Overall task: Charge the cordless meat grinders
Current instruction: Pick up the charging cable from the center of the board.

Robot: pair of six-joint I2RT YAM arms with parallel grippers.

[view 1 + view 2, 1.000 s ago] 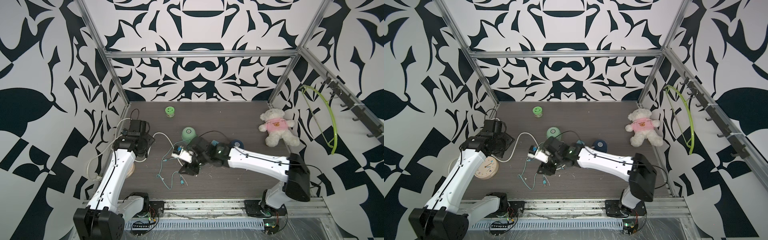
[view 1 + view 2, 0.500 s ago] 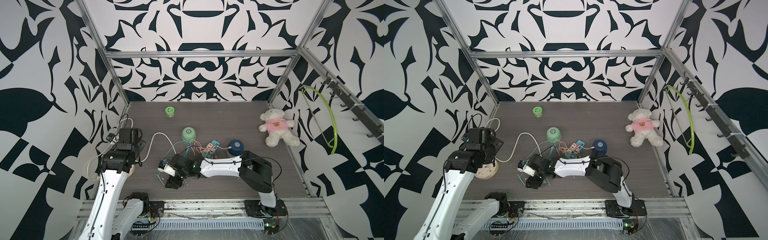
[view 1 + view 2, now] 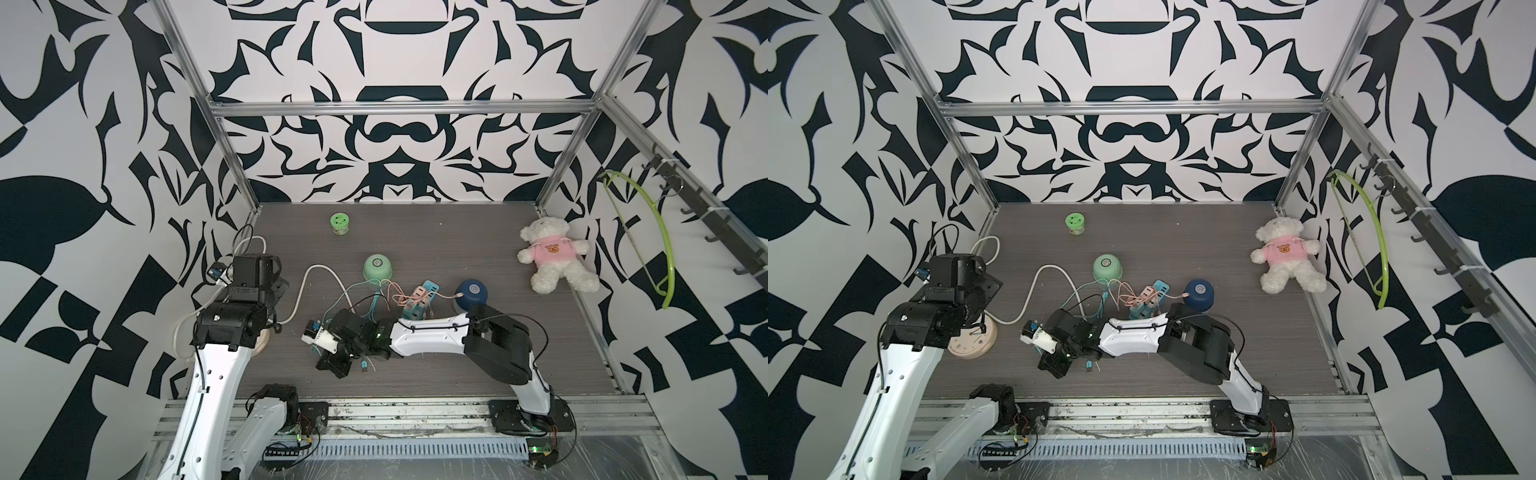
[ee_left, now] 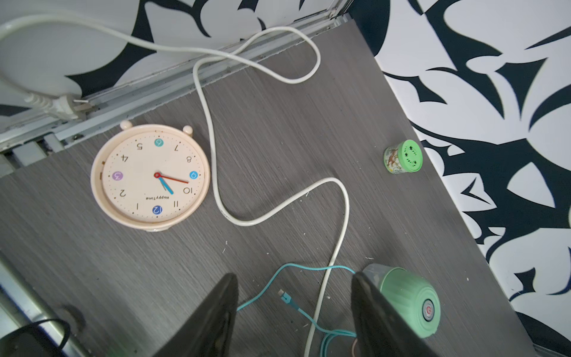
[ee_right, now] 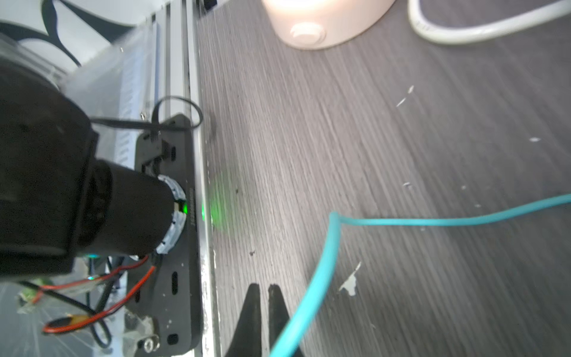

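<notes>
The mint green grinder [image 3: 377, 267] [image 3: 1107, 267] [image 4: 408, 303] stands mid-table. The dark blue grinder [image 3: 471, 291] [image 3: 1199, 291] stands to its right, with a pink cable's end at its side. A teal and pink charging hub [image 3: 424, 297] lies between them amid tangled cables. A loose teal plug [image 4: 287, 298] [image 3: 363, 365] lies on the table. My right gripper [image 5: 262, 287] [image 3: 332, 368] is low near the front edge, shut, with the teal cable [image 5: 324, 256] running beside its fingers, not between them. My left gripper [image 4: 293, 275] hovers open above the table's left side.
A cream clock [image 4: 150, 176] [image 3: 971, 340] lies flat at the left edge under my left arm [image 3: 232, 324]. A white power cord [image 4: 213, 148] loops across the left half. A small green jar [image 3: 339, 223] stands at the back. A teddy bear [image 3: 552, 257] sits at the back right.
My right gripper has swung left and toward the front edge, then closed. My left arm has drawn back toward the front left.
</notes>
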